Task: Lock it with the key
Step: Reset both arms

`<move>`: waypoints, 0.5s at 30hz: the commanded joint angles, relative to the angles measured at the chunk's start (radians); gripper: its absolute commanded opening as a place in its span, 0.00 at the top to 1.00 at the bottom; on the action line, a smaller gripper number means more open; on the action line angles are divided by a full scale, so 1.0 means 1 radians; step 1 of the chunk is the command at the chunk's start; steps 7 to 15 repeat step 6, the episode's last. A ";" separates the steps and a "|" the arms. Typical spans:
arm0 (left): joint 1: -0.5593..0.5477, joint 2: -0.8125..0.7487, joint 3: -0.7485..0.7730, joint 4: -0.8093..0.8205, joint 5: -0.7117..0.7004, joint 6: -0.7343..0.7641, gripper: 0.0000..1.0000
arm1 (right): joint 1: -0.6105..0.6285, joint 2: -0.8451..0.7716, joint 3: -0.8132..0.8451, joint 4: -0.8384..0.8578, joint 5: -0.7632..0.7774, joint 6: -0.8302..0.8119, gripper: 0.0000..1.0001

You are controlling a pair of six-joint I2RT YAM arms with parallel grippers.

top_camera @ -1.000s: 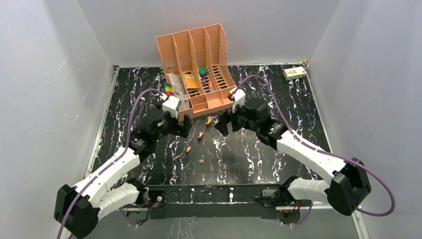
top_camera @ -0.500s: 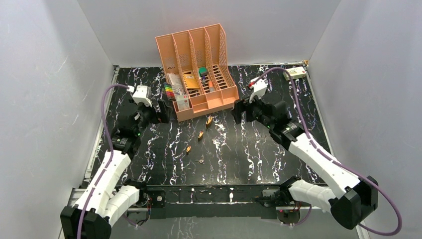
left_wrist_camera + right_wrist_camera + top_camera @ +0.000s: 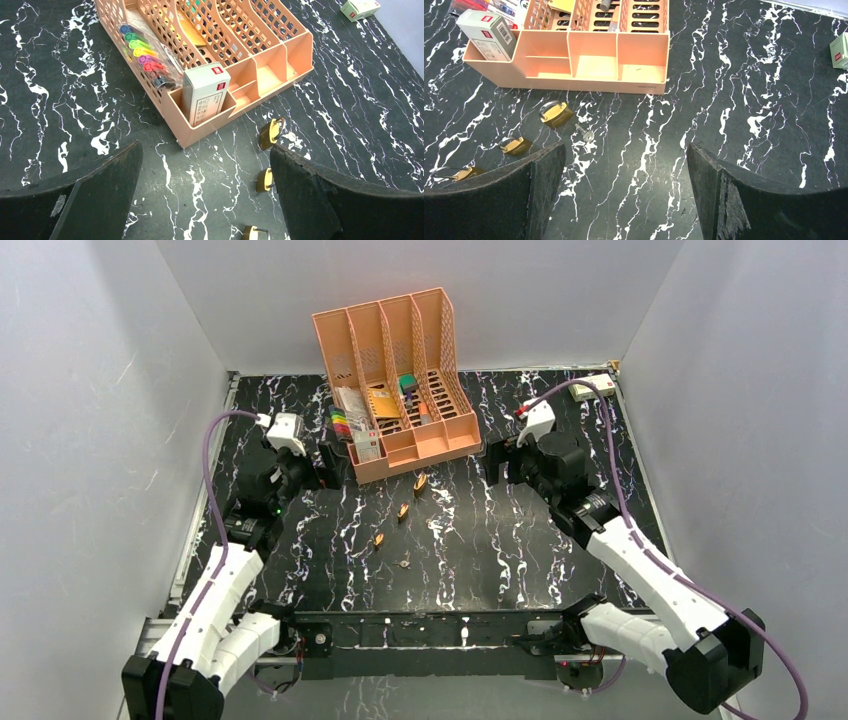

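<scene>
Three small brass padlocks (image 3: 420, 483) (image 3: 403, 510) (image 3: 378, 539) lie in a slanted row in front of the organizer. In the right wrist view the key (image 3: 585, 133), thin and silvery, lies flat just right of the nearest padlock (image 3: 555, 113). A tiny metal thing (image 3: 404, 562) lies below the row; I cannot tell what it is. My left gripper (image 3: 318, 464) hovers open left of the organizer's front corner, with the padlocks (image 3: 270, 134) beside its right finger. My right gripper (image 3: 497, 462) is open to the right of the row, and nothing is between its fingers (image 3: 541, 185).
A peach desk organizer (image 3: 440, 445) stands at the back middle, holding coloured markers (image 3: 142, 50) and a white box (image 3: 205, 97). A small white-and-green box (image 3: 595, 387) sits at the back right corner. Grey walls close in both sides.
Both arms drew back from the padlocks, the left one to the left and the right one to the right and back. Both grippers stayed open. The padlocks did not move.
</scene>
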 commanded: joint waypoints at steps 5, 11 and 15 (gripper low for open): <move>0.012 0.004 -0.005 0.028 0.027 -0.005 0.02 | -0.001 -0.063 -0.037 0.094 -0.016 -0.033 0.02; 0.014 0.006 -0.002 0.025 0.032 -0.005 0.02 | -0.002 -0.065 -0.042 0.100 -0.022 -0.037 0.01; 0.014 0.006 -0.002 0.025 0.032 -0.005 0.02 | -0.002 -0.065 -0.042 0.100 -0.022 -0.037 0.01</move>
